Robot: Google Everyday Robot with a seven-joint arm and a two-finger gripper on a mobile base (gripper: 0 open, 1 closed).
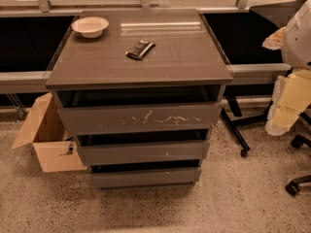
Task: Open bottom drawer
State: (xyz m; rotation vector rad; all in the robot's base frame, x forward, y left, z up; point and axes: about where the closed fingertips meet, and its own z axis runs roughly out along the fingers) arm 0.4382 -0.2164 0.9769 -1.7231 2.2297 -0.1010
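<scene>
The bottom drawer [146, 177] is the shallowest of three dark grey-brown fronts in a cabinet [141, 62] at the middle of the view. Its plain front stands flush with the fronts above it, with a dark gap over its top edge. Above it are the mid-height front [143, 152] and the tall front with white scratches [141, 118]. My arm enters at the right edge, white above and cream below. My gripper [284, 113] hangs there to the right of the cabinet, higher than the cabinet top, apart from all drawers.
A white bowl [90, 26] and a dark snack bar [140, 49] lie on the cabinet top. An open cardboard box [46, 137] sits on the floor at the left. A black stand leg [235, 130] and chair casters [294, 186] are on the floor at the right.
</scene>
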